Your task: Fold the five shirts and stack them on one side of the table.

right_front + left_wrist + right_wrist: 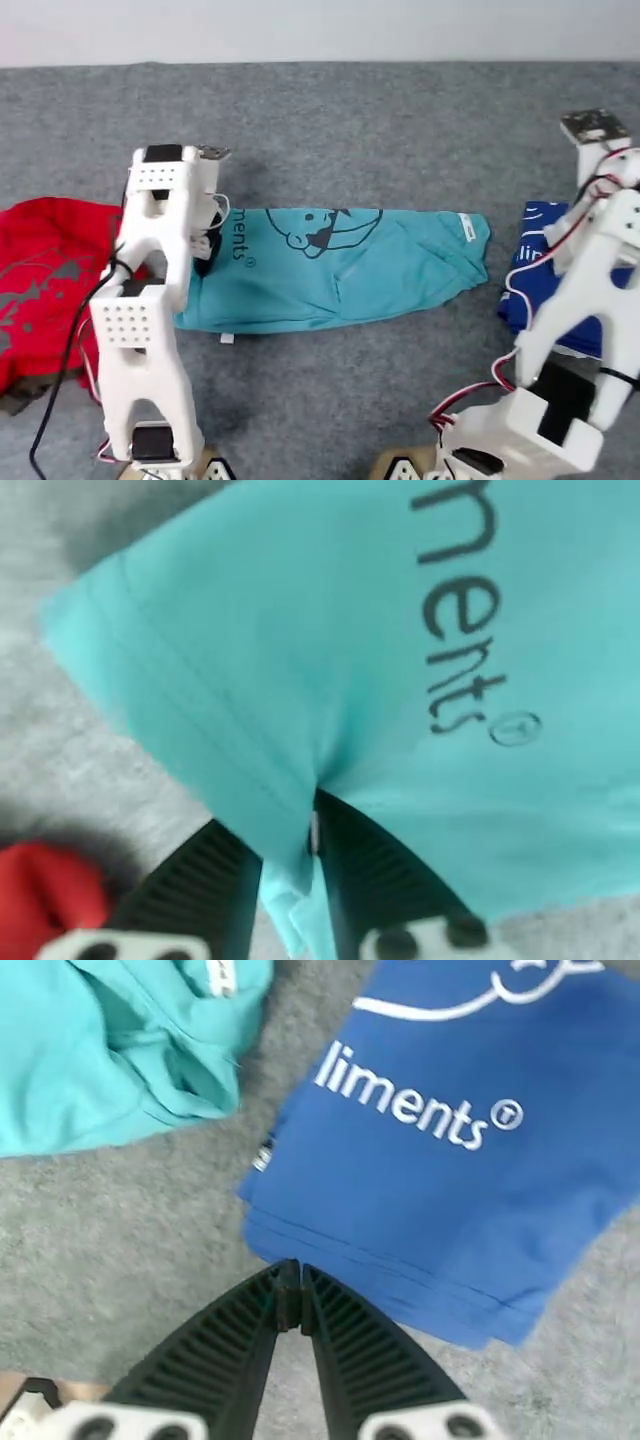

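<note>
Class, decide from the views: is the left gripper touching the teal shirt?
Touching. The left wrist view shows the left gripper shut on the teal shirt, with the shirt's edge pinched between its jaws.

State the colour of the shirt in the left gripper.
Teal shirt, best in left wrist view.

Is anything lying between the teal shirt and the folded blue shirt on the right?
Nothing visible: only bare grey table separates the teal shirt from the blue shirt. The left gripper is shut on the teal shirt's edge; the right gripper, shut, sits by the blue shirt's edge.
</note>
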Motion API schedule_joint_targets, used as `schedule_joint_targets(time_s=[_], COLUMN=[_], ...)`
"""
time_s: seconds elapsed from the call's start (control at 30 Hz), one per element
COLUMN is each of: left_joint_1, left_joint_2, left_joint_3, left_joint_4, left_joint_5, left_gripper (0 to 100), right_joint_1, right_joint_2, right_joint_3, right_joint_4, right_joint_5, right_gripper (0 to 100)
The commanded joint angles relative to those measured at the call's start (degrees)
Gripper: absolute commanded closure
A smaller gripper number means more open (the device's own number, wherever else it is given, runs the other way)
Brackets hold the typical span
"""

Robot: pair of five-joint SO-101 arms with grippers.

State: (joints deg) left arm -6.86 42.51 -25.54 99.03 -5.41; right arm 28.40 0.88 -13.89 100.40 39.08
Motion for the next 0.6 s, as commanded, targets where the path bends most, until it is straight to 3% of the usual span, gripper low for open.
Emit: schedule_joint_targets(time_s=[0.0, 0.27, 0.4, 0.57], left_joint_1=[-3.2, -8.4, -1.7, 12.7], left_joint_2=[-10.8, -17.8, -22.3, -27.2], left_joint_3=[0.0, 0.9, 3.5, 3.6], left_joint_4=[1.6, 1.7, 1.7, 1.5], left_joint_5=[-0.7, -2.0, -2.0, 1.3], left_gripper=[100, 100, 100, 100], right_joint_1=[3.7, 7.2, 6.8, 6.8], right_joint_2=[-3.4, -3.4, -3.3, -2.9], right_joint_3=[-4.9, -7.5, -7.5, -7.3], right_joint_4=[1.7, 1.9, 1.9, 1.9], right_joint_5=[2.1, 5.2, 5.1, 4.9], right_gripper=[98.7, 98.7, 98.7, 98.7])
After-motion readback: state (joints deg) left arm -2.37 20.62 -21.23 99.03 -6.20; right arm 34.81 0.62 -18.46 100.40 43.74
